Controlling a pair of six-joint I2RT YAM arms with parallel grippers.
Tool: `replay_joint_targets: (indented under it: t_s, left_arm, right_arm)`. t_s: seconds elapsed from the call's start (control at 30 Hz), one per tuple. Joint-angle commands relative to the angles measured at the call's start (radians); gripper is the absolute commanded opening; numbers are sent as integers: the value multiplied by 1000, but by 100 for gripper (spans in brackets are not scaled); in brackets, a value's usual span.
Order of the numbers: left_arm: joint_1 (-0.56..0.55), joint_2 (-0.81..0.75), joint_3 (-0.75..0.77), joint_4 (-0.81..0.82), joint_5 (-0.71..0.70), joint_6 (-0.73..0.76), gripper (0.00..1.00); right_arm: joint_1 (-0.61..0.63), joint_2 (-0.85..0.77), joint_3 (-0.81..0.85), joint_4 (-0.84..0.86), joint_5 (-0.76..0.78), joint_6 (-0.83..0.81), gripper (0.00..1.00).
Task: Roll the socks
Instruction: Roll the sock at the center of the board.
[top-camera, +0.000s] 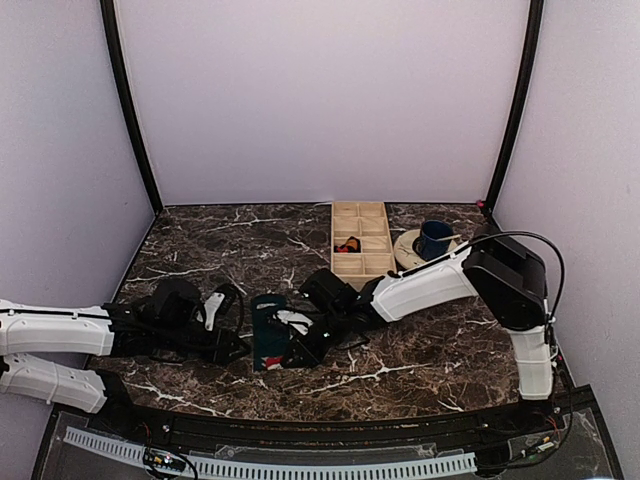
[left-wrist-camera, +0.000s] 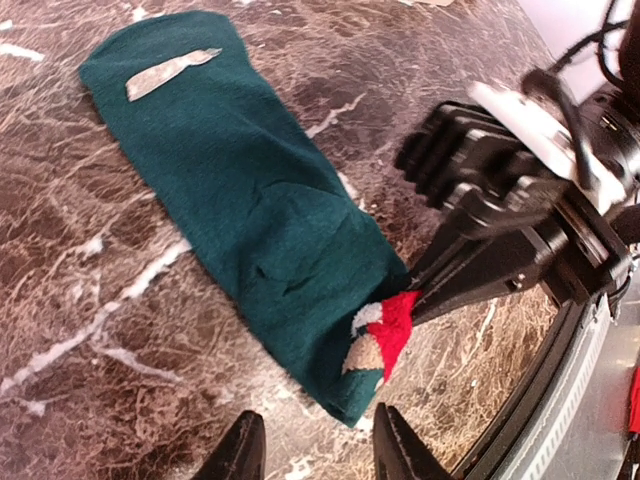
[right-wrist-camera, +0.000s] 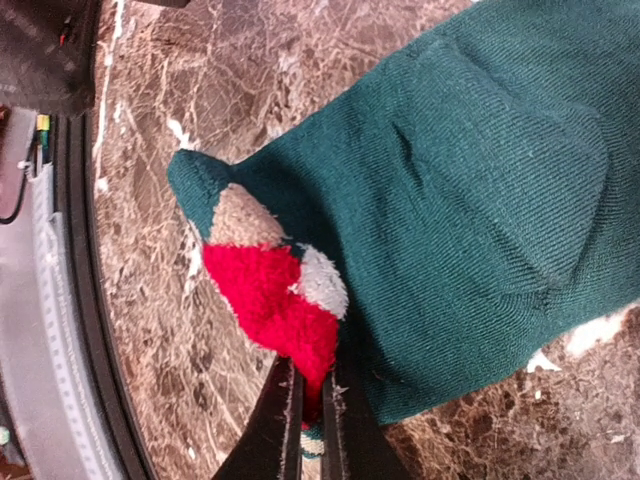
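A dark teal sock (left-wrist-camera: 240, 200) lies flat on the marble table, also seen from above (top-camera: 270, 335). Its near end carries a red, white and beige patch (left-wrist-camera: 392, 328), which also shows in the right wrist view (right-wrist-camera: 272, 295). My right gripper (right-wrist-camera: 312, 415) is shut on the red part of that patch, at the sock's edge; it also shows in the left wrist view (left-wrist-camera: 440, 290) and from above (top-camera: 305, 345). My left gripper (left-wrist-camera: 315, 455) is open and empty, its fingertips (left-wrist-camera: 245, 455) just short of the sock's near corner, not touching it. From above it is left of the sock (top-camera: 232, 345).
A wooden compartment tray (top-camera: 360, 262) stands at the back, holding a small red and black item. A blue mug (top-camera: 435, 238) sits on a pale round base beside it. The table's front edge with a black rail (right-wrist-camera: 75, 300) runs close to the sock's end.
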Motion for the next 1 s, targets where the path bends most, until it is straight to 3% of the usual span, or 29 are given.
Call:
replay_joint_targets:
  t_s: [0.0,0.4,0.97]
  left_arm:
    - [-45,-11,-15,88,-23,62,39]
    - [-160,143,32,127,-88,185,39]
    - [-219,237,112,121,-138,374,40]
  right_arm:
    - [-34,64,-1,-165,-84,11,4]
    - [-38,109,98,-277,-139,-51,4]
    - [-38,141,163,-361,-150,-102,4]
